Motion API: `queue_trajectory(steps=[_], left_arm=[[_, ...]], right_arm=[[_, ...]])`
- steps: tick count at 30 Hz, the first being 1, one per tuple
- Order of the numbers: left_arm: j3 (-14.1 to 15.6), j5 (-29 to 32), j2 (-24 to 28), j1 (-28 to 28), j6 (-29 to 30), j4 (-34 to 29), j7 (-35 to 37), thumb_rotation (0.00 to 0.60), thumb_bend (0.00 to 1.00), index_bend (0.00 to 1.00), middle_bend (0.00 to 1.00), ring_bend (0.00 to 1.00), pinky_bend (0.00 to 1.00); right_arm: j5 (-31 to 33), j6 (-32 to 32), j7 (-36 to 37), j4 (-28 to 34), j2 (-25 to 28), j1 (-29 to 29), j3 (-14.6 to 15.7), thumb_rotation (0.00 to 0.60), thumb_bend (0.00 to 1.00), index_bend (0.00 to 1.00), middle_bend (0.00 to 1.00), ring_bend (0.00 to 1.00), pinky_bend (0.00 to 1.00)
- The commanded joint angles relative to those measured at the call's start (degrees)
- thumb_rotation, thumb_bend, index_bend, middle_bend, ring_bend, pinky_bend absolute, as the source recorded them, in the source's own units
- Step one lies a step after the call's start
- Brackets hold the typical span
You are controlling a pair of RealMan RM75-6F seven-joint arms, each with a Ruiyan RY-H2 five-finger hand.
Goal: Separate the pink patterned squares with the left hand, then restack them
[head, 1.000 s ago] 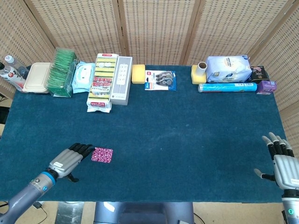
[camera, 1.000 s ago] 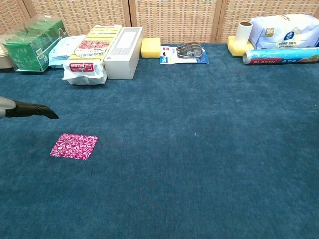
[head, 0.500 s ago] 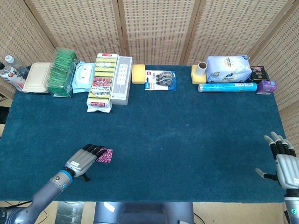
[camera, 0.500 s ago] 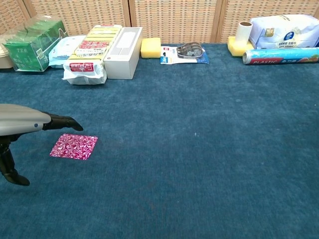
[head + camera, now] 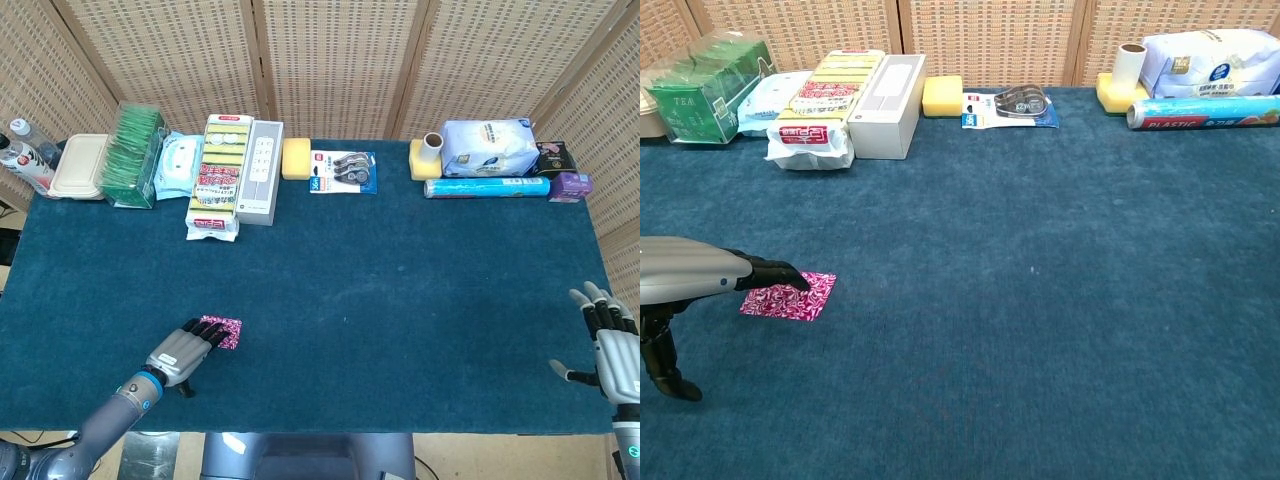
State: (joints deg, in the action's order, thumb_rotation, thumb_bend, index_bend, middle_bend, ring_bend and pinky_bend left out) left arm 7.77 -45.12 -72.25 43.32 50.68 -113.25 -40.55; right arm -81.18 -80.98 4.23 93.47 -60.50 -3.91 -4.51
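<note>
Head view: the grey left hand [image 5: 183, 350] has been lowered and drawn toward 3 o'clock; its extended fingertips [image 5: 212, 333] now overlap the stack of pink patterned fabric squares [image 5: 226, 331] on the blue felt table [image 5: 400, 300]. The right hand [image 5: 612, 350] is parked at 4 o'clock, fingers spread, empty.

Chest view: the fingertips are seen flat on the squares at 9 o'clock; nothing is grasped. Contact is judged made, separation not yet started.

Left hand [image 5: 700, 285] enters at 9 o'clock, fingers [image 5: 775, 274] stretched flat over the pink patterned squares [image 5: 805, 296], thumb hanging below. Squares lie stacked on the blue table cloth [image 5: 1040, 320]. Packaged goods line the 12 o'clock edge.
</note>
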Motion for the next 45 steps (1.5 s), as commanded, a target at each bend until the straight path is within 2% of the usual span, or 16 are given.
queue_trajectory(steps=[1, 13, 27, 31, 37, 45], left_arm=[[0.3, 1.1, -0.5, 0.7, 0.1, 0.4, -0.2, 0.6, 0.07, 0.0, 0.0, 0.0, 0.02], [1.1, 3.4, -1.1, 2.6, 0.8, 0.6, -0.1, 0.6, 0.07, 0.0, 0.0, 0.0, 0.02], [-0.3, 6.7, -1.1, 5.3, 1.6, 1.0, 0.4, 0.6, 0.07, 0.0, 0.0, 0.0, 0.02], [-0.3, 2.4, 1.5, 4.7, 2.3, -1.0, 2.1, 0.6, 0.07, 0.0, 0.0, 0.0, 0.02], [2.2, -3.3, 4.8, 2.9, 2.5, -1.8, 3.4, 0.6, 0.07, 0.0, 0.0, 0.0, 0.02], [2.6, -3.4, 2.1, 2.8, 1.9, 1.2, 2.9, 0.6, 0.07, 0.0, 0.0, 0.0, 0.02]], right_arm=[[0.1, 0.1, 0.2, 0.1, 0.1, 0.0, 0.0, 0.6, 0.0, 0.1, 0.02, 0.01, 0.02], [0.3, 0.4, 0.3, 0.0, 0.2, -0.1, 0.0, 0.6, 0.0, 0.1, 0.02, 0.01, 0.02], [0.4, 0.6, 0.2, 0.2, 0.3, -0.2, 0.1, 0.6, 0.0, 0.1, 0.02, 0.01, 0.02], [0.4, 0.6, 0.2, 0.2, 0.2, -0.1, 0.1, 0.6, 0.0, 0.1, 0.02, 0.01, 0.02], [0.1, 0.7, -0.2, 0.4, 0.2, -0.3, 0.2, 0.6, 0.0, 0.1, 0.02, 0.01, 0.02], [0.1, 0.6, -0.3, 0.6, 0.3, -0.2, 0.3, 0.6, 0.0, 0.1, 0.02, 0.01, 0.02]])
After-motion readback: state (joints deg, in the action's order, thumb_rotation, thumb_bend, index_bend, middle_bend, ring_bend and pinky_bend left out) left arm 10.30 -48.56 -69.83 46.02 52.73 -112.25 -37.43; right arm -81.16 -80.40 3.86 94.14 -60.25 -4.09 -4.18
